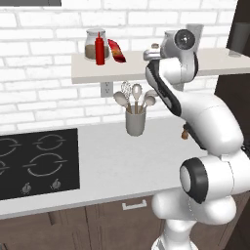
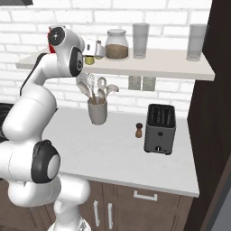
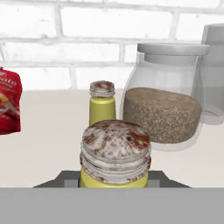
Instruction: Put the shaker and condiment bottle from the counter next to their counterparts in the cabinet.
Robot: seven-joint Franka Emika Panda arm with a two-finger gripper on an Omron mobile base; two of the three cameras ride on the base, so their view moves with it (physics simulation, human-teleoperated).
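Note:
My gripper (image 3: 114, 179) is shut on the shaker (image 3: 115, 148), a yellow-green cylinder with a speckled grey cap, held upright just over the cabinet shelf (image 1: 132, 66). A second, matching shaker (image 3: 102, 105) stands on the shelf right behind it, beside a glass jar (image 3: 162, 109) of brown grains. In the base views the gripper (image 1: 149, 52) (image 2: 92, 53) reaches over the shelf's middle. A red condiment bottle (image 1: 100, 48) stands at the shelf's left end, in front of another jar (image 1: 92, 44). The counter (image 1: 122, 161) lies below.
A red snack bag (image 1: 116, 50) leans next to the red bottle. Two tall glasses (image 2: 140, 40) (image 2: 197, 43) stand further right on the shelf. On the counter are a utensil holder (image 2: 97, 110), a small brown mill (image 2: 139, 130), a toaster (image 2: 159, 128) and the black hob (image 1: 34, 161).

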